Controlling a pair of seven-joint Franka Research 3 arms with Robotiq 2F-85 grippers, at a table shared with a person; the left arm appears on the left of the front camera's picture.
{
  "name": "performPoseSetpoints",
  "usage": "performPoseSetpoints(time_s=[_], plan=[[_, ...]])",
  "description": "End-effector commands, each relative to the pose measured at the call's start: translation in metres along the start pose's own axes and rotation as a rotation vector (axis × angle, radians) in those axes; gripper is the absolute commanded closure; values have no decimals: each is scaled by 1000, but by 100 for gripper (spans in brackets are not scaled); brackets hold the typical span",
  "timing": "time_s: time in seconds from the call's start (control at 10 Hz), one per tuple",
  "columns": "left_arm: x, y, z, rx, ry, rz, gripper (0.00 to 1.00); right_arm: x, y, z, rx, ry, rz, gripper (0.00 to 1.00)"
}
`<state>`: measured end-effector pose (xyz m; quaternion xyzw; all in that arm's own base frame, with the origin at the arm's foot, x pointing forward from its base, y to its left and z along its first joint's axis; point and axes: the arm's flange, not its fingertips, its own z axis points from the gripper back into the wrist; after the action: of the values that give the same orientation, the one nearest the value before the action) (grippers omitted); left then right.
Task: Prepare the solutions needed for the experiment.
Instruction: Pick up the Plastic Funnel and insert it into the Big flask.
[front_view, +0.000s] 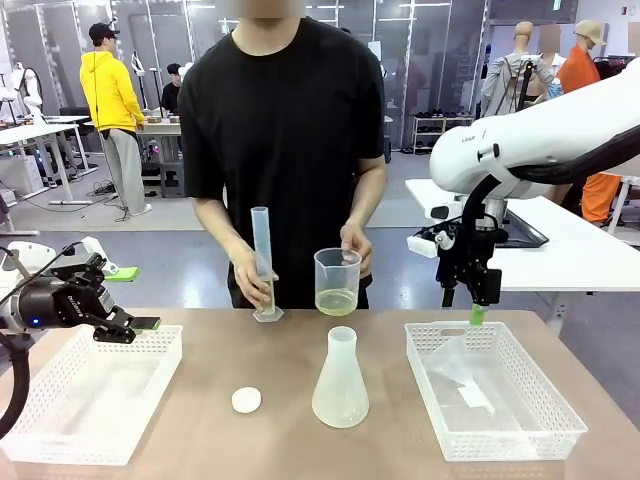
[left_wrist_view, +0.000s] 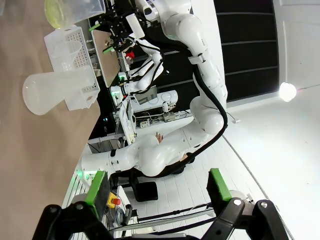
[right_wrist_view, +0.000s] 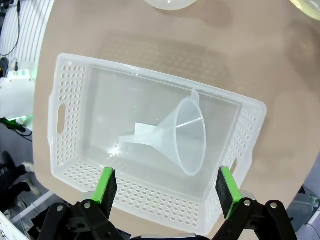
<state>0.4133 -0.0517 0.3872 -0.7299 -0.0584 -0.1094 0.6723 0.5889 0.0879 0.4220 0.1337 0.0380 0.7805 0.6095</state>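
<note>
The robot's left hand (front_view: 134, 298) hovers released over the left basket (front_view: 70, 452). At the worktop's (front_view: 270, 440) far edge, the person holds the beaker (front_view: 337, 268) of pale yellow solution (front_view: 336, 300) beside a narrow cylinder (front_view: 262, 255); a hasty pour may spill. The right hand (right_wrist_view: 167, 187) hangs released above the funnel (right_wrist_view: 186, 135).

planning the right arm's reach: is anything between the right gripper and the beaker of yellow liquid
The person's hand grips the beaker on the side facing the right gripper; otherwise bare table lies between them.
</note>
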Motion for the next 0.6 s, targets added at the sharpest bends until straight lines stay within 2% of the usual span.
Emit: performPoseSetpoints(time_s=[0.0,0.5], plan=[[1,-2,-1,-15,-4,-3,0,1,-5,-14,44,39,-14,0],[1,-2,-1,-15,-4,-3,0,-4,-18,-58,132,29,13,0]])
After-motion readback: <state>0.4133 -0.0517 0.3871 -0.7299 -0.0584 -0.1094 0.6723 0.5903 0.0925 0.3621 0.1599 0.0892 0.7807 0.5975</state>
